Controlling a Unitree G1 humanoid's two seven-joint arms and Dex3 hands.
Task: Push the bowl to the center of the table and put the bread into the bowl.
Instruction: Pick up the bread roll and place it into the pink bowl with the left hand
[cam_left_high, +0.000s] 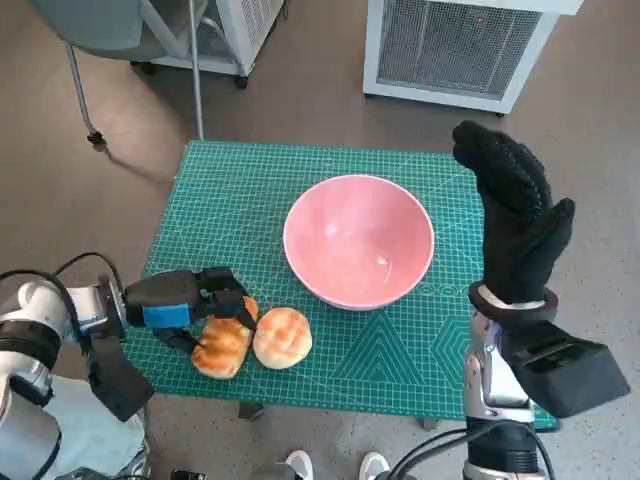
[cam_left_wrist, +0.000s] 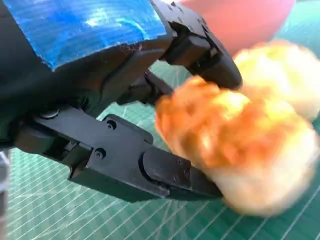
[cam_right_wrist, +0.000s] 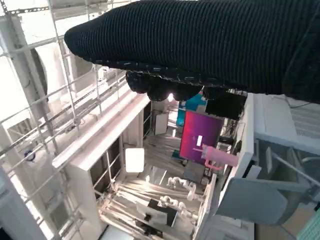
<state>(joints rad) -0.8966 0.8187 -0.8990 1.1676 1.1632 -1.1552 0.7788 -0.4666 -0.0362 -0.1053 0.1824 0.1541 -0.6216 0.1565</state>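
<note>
While left hand (cam_left_high: 190, 303) clamps bread (cam_left_high: 222, 345) at table (cam_left_high: 400, 365) edge, bowl (cam_left_high: 359, 240) central, right hand (cam_left_high: 515, 215) spread, raised.

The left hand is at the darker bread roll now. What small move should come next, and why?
Probably lift the darker roll a little. The left hand has its fingers around that roll, which appears to rest on the mat, and the pink bowl already stands near the table's middle, empty.
</note>
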